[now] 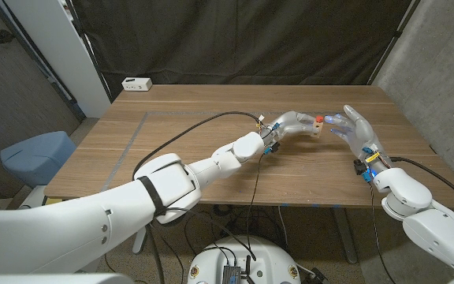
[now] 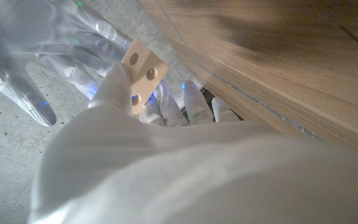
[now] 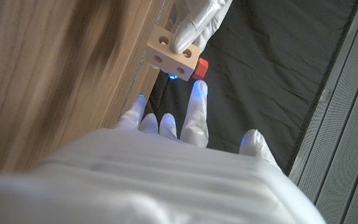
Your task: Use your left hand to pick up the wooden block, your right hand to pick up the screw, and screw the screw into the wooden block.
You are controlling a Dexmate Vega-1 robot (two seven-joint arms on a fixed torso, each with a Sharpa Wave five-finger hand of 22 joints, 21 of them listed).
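Item 1, wooden block (image 1: 314, 128): we record it raised above the desk (image 1: 211, 170), right of the desk's middle, pinched in the fingers (image 2: 118, 79) of the left hand (image 1: 292, 124). In the right wrist view the block (image 3: 173, 53) shows round holes on two faces, with one left finger laid across its upper face. In the left wrist view the block (image 2: 141, 73) is a pale square-edged piece, holes toward the camera.

Item 2, screw (image 1: 319, 120): a red head sits at the top of the block in the head view. In the right wrist view the red head (image 3: 199, 67) stands against the block's side, touching it; we cannot make out the shank.

Item 3, left hand: the arm reaches across the desk from the picture's lower left; the fingers are clamped on the block.

Item 4, right hand (image 1: 359, 131): it stands just beside the block, palm toward it, fingers apart and extended. In the right wrist view its fingertips (image 3: 197, 93) lie close under the red head; we cannot tell whether they touch it. In the left wrist view the same hand (image 2: 45, 46) is spread behind the block.

Item 5, desk: wood-grained top, a grey tape line (image 1: 132, 142) along its left part, a white power strip (image 1: 137, 83) at the far left corner.
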